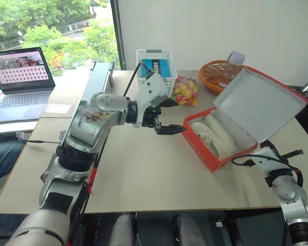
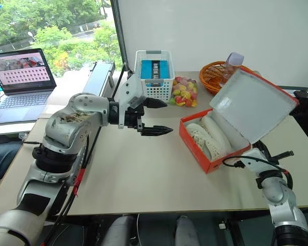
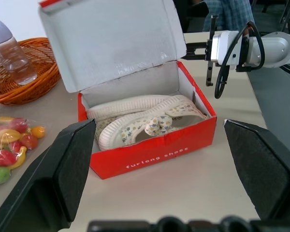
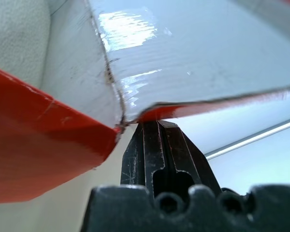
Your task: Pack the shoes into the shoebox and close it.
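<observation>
Item 1, my left gripper point(image 1: 165, 117): jaws wide apart, holding nothing, hovering over the table point(image 1: 143, 174) just left of the shoebox point(image 3: 150, 154) and pointed at its near red wall. As I judge it, this hand serves best as a brace on that wall, so the box does not slide when the lid comes over.

Item 2, the shoebox: red cardboard, white inside, white lettering on the front wall, standing on the table below the bag of candies point(image 1: 185, 91) and the wicker basket point(image 1: 219, 76).

Item 3, the shoes point(image 3: 145, 118): cream, printed with small flowers, both lying side by side inside the shoebox, below its rim. Packing looks done; closing remains.

Item 4, the lid point(image 1: 259, 105): hinged at the far wall, standing open and tilted back to the right.

Item 5, my right gripper point(image 4: 159, 145): jaws together, tip just under the lid's edge at the shoebox's right. Best to push up and over in an arc, slowly, so the edge does not slip off.
</observation>
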